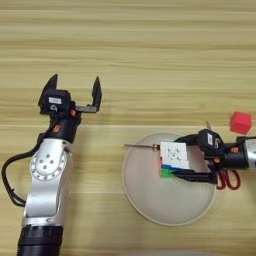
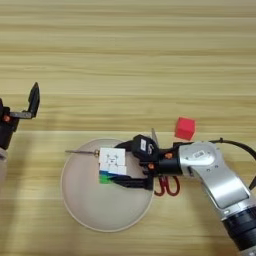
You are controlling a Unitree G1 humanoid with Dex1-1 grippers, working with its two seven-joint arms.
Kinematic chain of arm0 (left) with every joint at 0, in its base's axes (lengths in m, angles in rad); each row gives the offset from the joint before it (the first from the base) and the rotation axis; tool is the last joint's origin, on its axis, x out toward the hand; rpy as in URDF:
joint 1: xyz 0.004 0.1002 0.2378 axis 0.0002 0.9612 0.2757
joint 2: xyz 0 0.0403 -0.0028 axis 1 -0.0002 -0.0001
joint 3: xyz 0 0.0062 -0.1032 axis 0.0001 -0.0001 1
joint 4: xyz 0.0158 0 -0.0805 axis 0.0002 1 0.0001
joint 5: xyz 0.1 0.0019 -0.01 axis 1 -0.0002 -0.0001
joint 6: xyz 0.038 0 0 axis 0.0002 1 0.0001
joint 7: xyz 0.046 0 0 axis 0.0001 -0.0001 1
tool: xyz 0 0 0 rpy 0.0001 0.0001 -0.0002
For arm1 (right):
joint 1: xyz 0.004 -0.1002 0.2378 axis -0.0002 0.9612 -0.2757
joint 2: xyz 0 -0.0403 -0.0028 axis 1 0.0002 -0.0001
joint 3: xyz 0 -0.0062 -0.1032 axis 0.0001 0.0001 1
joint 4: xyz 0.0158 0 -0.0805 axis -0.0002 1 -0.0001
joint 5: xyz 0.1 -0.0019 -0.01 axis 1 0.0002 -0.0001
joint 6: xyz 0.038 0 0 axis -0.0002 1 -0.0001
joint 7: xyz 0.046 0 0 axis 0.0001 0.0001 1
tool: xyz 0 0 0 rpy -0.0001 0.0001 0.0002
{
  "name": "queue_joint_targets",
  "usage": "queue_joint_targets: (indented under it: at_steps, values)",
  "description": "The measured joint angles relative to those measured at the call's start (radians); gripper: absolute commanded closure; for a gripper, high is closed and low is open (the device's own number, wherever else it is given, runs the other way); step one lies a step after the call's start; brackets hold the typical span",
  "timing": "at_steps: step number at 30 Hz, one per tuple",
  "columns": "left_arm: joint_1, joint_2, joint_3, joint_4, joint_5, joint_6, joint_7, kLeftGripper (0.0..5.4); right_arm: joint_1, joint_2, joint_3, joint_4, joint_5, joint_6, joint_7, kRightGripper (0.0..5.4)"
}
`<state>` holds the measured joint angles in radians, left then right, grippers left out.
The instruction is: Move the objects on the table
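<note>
The right gripper [image 2: 120,172] pinched the puzzle cube [image 2: 112,165] over the beige plate [image 2: 95,210], near the table's [image 1: 130,60] middle. The screwdriver [image 1: 142,146] lay across the plate's rim. The red scissors [image 2: 167,186] and small red cube [image 2: 185,128] sat just right. The left gripper [image 1: 73,92] hovered spread wide, well left.

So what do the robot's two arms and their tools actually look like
Both arms are silver-grey metal with rounded casings and ribbed black cuffs near the base. Each ends in a black tool with two black fingers and small orange-red accents: the left tool carries a small white label, the right tool too. A black cable loops beside each arm.
</note>
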<state>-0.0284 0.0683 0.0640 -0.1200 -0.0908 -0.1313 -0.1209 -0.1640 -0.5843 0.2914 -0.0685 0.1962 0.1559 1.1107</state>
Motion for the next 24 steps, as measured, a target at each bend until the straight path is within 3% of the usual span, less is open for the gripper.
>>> queue_joint_targets:
  at_steps: [10, 13, 20, 24]
  values:
    - [0.000, 0.000, 0.000, 0.000, 0.000, 0.000, 0.000, 0.00, 0.000, 0.001, -0.003, 0.004, 0.004, -0.009, 0.000, 2.07]
    - [0.000, 0.000, 0.000, 0.000, 0.000, 0.000, 0.000, 0.00, -0.004, 0.003, -0.031, -0.005, 0.035, 0.012, -0.002, 2.07]
    - [0.000, 0.000, 0.001, 0.000, 0.000, -0.001, 0.000, 0.00, -0.079, 0.006, -0.176, -0.032, 0.156, 0.098, -0.043, 2.07]
    - [0.000, 0.000, 0.001, 0.001, 0.000, -0.001, 0.000, 0.00, -0.129, 0.003, -0.224, -0.014, 0.172, 0.119, -0.076, 2.07]
